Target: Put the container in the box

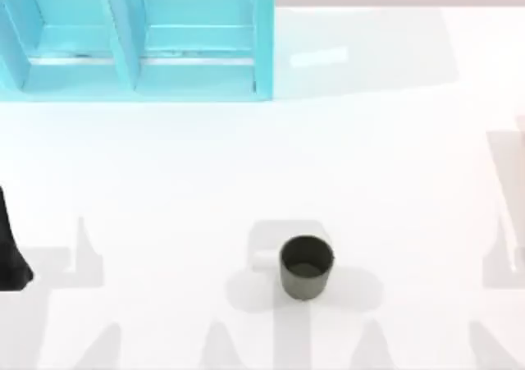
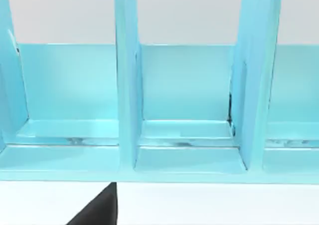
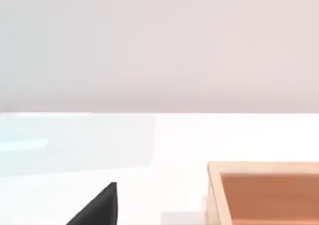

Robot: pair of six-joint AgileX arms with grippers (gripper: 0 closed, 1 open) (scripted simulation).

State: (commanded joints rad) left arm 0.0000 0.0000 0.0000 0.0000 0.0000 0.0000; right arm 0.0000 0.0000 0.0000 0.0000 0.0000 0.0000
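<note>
Entry: your container (image 1: 306, 266), a small dark olive-grey handleless cup, stands upright with its mouth up on the white table (image 1: 246, 165), near the front edge and slightly right of centre in the top view. Nothing touches it; open tabletop surrounds it, so an approach from either side looks unobstructed.

The box: a shallow orange-brown wooden box (image 3: 264, 190) sits on the table ahead of the right wrist camera, open side up, with only its near corner and part of its floor in frame. In the top view a faint pinkish edge at the far right border may be the same box; you cannot confirm that.

Distractor: a turquoise shelf unit (image 1: 135, 38) with upright dividers occupies the back left of the table. The left wrist camera faces straight into its compartments, which look empty. It is well apart from the cup.

Arms: your left arm (image 1: 12, 247) sits at the left border of the top view, well clear of the cup, apparently parked. A dark wedge at the bottom of each wrist view is probably part of that arm's own gripper; whether either pair of fingers is spread or closed cannot be told.

Judgement: transfer not yet begun. The box lies on the right, so the right arm seems the natural choice.
</note>
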